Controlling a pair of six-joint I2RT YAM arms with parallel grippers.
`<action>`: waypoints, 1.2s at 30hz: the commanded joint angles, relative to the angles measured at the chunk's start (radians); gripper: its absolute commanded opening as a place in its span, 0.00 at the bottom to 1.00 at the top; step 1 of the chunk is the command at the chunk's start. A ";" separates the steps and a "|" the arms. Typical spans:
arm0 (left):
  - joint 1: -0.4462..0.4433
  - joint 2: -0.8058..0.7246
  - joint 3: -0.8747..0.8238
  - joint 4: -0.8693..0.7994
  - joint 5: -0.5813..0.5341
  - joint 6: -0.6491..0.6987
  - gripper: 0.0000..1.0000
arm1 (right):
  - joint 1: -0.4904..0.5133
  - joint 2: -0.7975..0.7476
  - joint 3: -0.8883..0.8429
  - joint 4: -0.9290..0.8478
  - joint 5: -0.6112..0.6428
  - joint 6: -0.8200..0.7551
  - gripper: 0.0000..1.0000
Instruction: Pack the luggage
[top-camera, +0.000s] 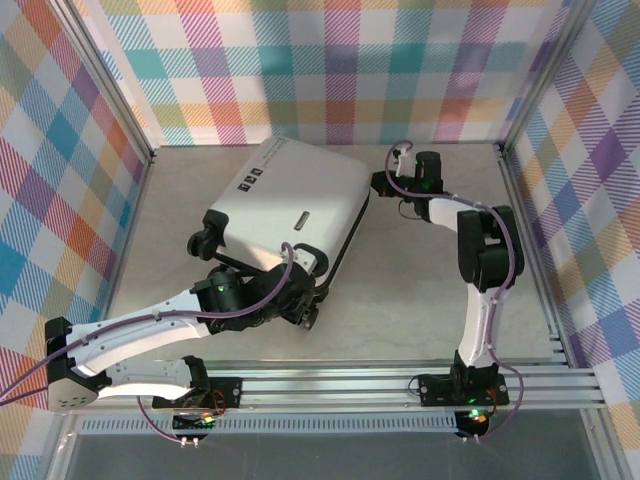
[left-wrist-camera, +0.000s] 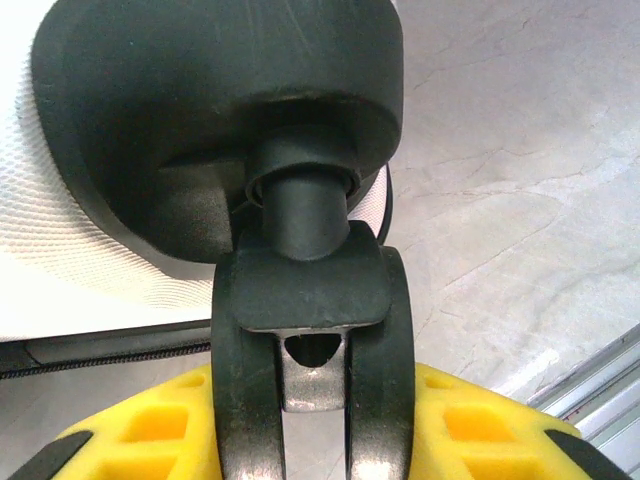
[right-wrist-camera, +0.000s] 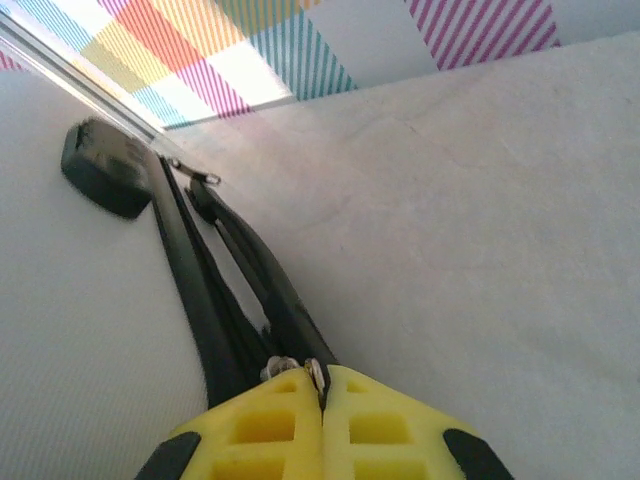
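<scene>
**Operator:** What am I holding on the left?

**Spotter:** Your left gripper (left-wrist-camera: 315, 425) is clamping a caster wheel (left-wrist-camera: 312, 330) at the near corner of the luggage (top-camera: 290, 205), with a yellow finger sitting on either side of it. I'm judging that the wheel is swivelling on its stem, so a pull there is likely turning the case rather than dragging it straight.

**Operator:** And the case itself?

**Spotter:** It's lying flat and skewed on the table (top-camera: 400, 300), mid-table between your arms, white shell up and looking zipped. The shell is looking stiff, smooth and far too broad for your fingers, so you're depending on wheels, handles and zipper hardware.

**Operator:** The right side?

**Spotter:** Your right gripper (right-wrist-camera: 322, 395) is pinching shut on the small metal zipper pull (right-wrist-camera: 290, 368) beside the black zipper band (right-wrist-camera: 215, 300). That tab is thin and probably slipping easily, so you're wanting to pull along the band.
</scene>
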 joint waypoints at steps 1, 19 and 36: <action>-0.015 -0.015 -0.009 -0.001 0.108 0.056 0.06 | -0.039 0.091 0.125 0.019 0.034 0.071 0.00; -0.002 -0.021 -0.008 -0.110 -0.096 -0.014 0.12 | -0.086 0.019 0.216 -0.156 -0.031 0.094 0.67; 0.070 -0.028 -0.002 -0.163 -0.239 -0.113 0.75 | 0.028 0.164 0.682 -0.664 -0.221 -0.128 0.92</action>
